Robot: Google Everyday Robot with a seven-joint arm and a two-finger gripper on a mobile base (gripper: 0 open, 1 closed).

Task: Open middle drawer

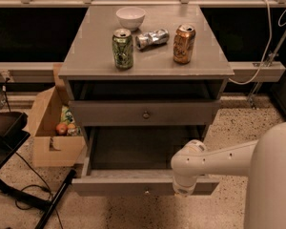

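The middle drawer [133, 184] is pulled well out of the grey cabinet, showing its dark empty inside [138, 147]. Its flat front has a small round knob [146, 192] at centre. Above it, the uppermost drawer front [143, 113] with its own knob sits nearly closed. The lowest drawer is hidden under the open one. My gripper [184, 191] is at the end of the white arm [214, 159], pointing down at the right part of the open drawer's front edge, right of the knob.
On the cabinet top [86, 56] stand a white bowl [130, 17], a green can [122, 48], a crushed silver can [151, 38] and an orange can [184, 44]. A cardboard box [50, 128] with items sits on the floor at the left, beside a dark chair base [9, 137].
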